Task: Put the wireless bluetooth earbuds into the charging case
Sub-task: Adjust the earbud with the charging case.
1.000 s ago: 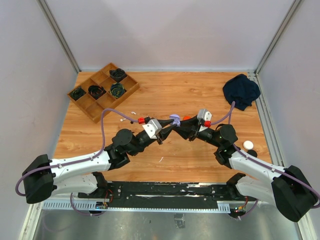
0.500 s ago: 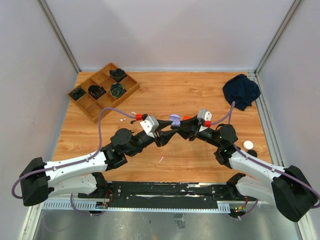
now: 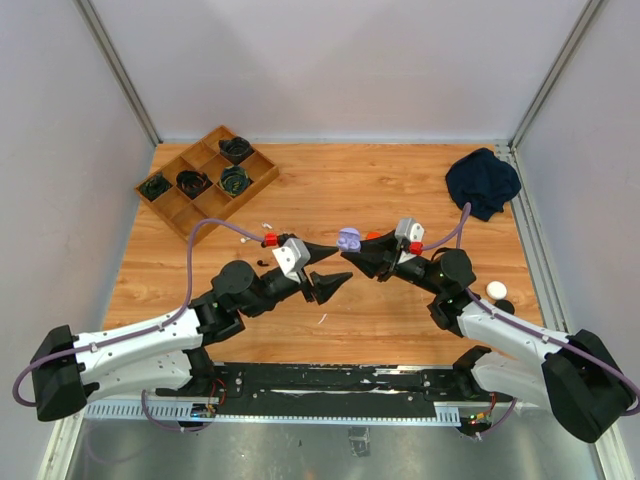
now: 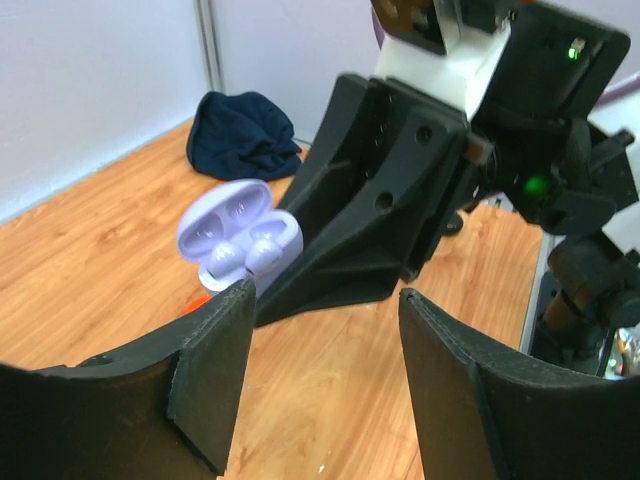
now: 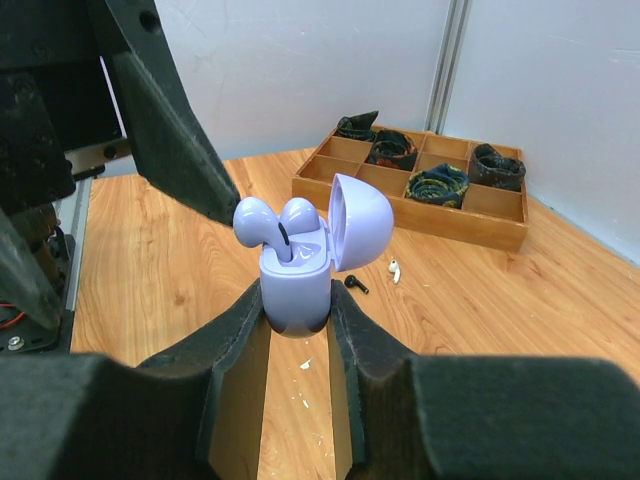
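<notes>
**A:** Where is the charging case?

**B:** Off the table. The right gripper has its two fingers pressed tight against the case's lower half. The lid is swung open and tips to one side.

**A:** And the earbuds?

**B:** Two lavender earbuds sit side by side in the case (one shows a dark line down its stem). On the wood beyond the case lie a white earbud and a dark earbud, near each other and apart from the case.

**A:** What about the left gripper?

**B:** The left gripper faces the case from the opposite side, close to it but not touching. Its jaws stand well apart and there is nothing between them.

**A:** Anything else around the case?

**B:** From the right wrist, a wooden tray with dark bundles in its compartments lies well beyond the case. From the left wrist, a dark blue cloth is heaped far behind the case, and an orange piece lies on the table just below it. What that piece is, I cannot tell.
</notes>
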Controlling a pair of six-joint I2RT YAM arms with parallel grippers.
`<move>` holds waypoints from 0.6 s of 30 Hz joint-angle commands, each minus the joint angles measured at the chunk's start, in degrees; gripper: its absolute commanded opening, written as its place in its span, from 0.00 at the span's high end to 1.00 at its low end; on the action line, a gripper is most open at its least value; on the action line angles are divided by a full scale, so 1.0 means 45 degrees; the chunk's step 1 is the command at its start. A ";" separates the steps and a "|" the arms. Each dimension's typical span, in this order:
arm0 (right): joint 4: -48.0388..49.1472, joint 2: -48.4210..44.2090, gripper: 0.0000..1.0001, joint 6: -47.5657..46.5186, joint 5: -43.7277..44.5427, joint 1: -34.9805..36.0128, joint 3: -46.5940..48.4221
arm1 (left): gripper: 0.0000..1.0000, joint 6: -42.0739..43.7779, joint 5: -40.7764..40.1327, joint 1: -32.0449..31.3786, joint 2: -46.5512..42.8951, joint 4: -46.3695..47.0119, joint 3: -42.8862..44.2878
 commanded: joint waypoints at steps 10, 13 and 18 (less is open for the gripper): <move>0.1369 0.0145 0.84 0.0106 -0.0320 -0.0297 -0.0308 | 0.34 0.2874 0.0750 -0.0084 -0.0264 0.1234 -0.0684; 0.1473 0.0172 0.84 0.0147 -0.0331 -0.0296 -0.0329 | 0.34 0.2957 0.0812 -0.0069 -0.0169 0.1491 -0.0661; 0.1519 0.0152 0.83 0.0164 -0.0351 -0.0286 -0.0349 | 0.34 0.3069 0.0870 -0.0083 0.0052 0.1663 -0.0504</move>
